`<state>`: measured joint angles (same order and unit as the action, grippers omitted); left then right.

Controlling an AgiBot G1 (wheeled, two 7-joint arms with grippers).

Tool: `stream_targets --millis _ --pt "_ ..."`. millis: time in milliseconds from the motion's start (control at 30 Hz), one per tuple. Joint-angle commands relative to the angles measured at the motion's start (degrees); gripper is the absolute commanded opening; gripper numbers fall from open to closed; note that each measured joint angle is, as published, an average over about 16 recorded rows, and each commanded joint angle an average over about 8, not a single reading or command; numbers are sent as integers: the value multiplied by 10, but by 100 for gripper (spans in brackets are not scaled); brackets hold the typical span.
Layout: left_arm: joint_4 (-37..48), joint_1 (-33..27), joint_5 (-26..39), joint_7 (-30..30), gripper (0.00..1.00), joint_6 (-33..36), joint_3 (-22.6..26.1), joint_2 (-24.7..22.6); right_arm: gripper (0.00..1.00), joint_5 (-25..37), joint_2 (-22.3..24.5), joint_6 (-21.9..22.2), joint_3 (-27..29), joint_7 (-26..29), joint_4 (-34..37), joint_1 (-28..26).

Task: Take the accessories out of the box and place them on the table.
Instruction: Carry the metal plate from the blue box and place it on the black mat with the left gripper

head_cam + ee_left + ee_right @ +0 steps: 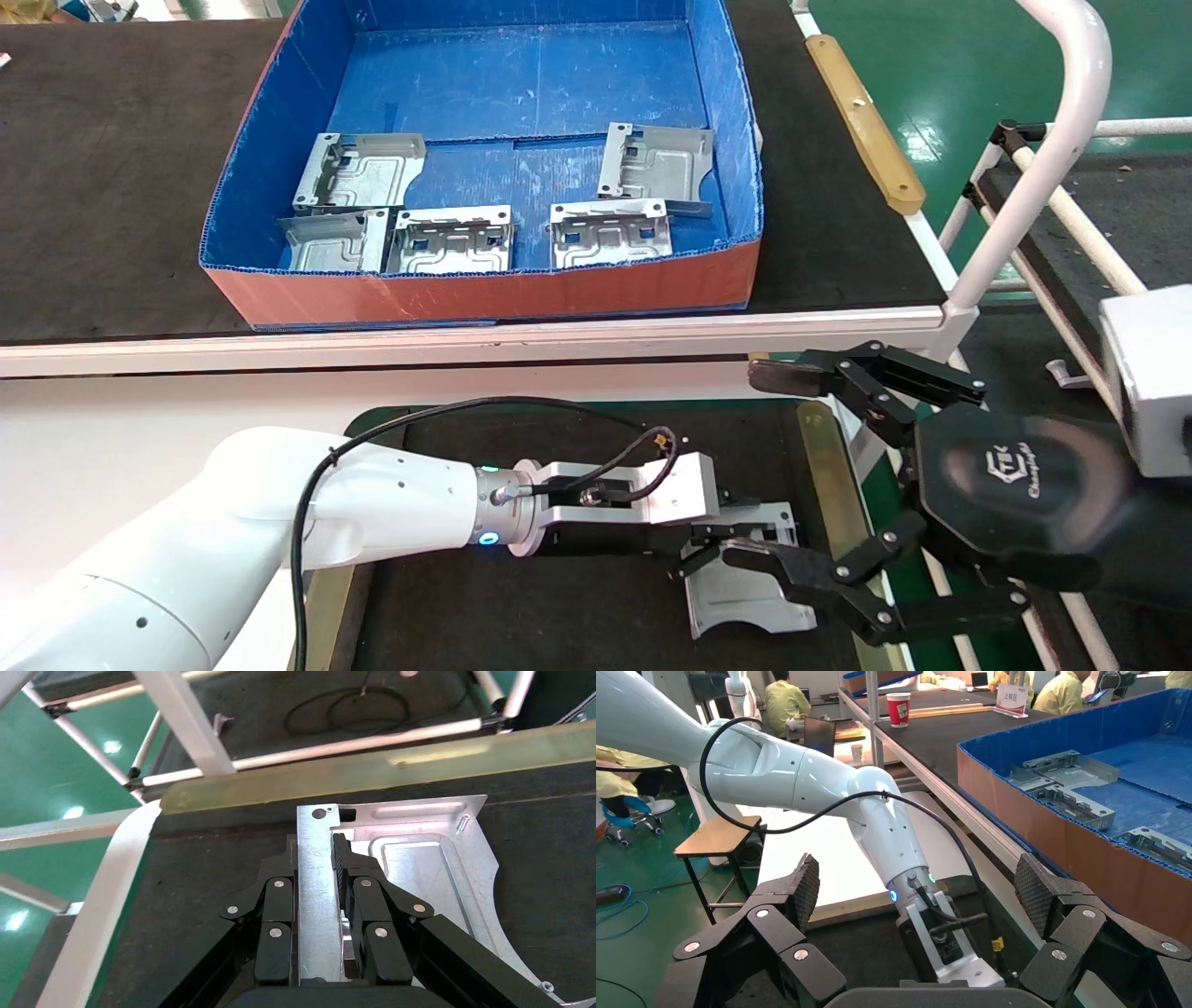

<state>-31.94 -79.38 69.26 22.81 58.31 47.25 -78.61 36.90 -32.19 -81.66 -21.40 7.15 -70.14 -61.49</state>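
Sixth stamped plate (745, 582) held just above black mat counter (521, 606), near its right brass strip (824, 466) — curved notch toward the robot. Gripped by left pincer (712, 550) on one upright bent edge tab (314, 896); pads pressed against both faces of the tab, as seen from the left wrist. Tab grip judged deliberate: only raised feature offering purchase on a flat sheet part. Release not yet made.

Five like plates (452, 239) remaining in blue corrugated box (484, 289), clustered toward its orange-red front wall, on the raised black surface behind.

Right pincer (829, 485) hovering just right of the held plate, spread wide, holding nothing — judged idle.

Writing: white logo on right pincer housing (1020, 480), second line roughly "Changingtek", not fully legible. Nothing readable on plates or box.
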Motion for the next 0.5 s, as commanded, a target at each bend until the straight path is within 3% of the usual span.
stream_targets --millis 33,500 --pt "2 -2 -14 3 0 -16 18 -1 100 0 0 0 0 0 0 0" --pt "-24 -12 -118 -17 0 -152 140 -2 100 0 0 0 0 0 0 0"
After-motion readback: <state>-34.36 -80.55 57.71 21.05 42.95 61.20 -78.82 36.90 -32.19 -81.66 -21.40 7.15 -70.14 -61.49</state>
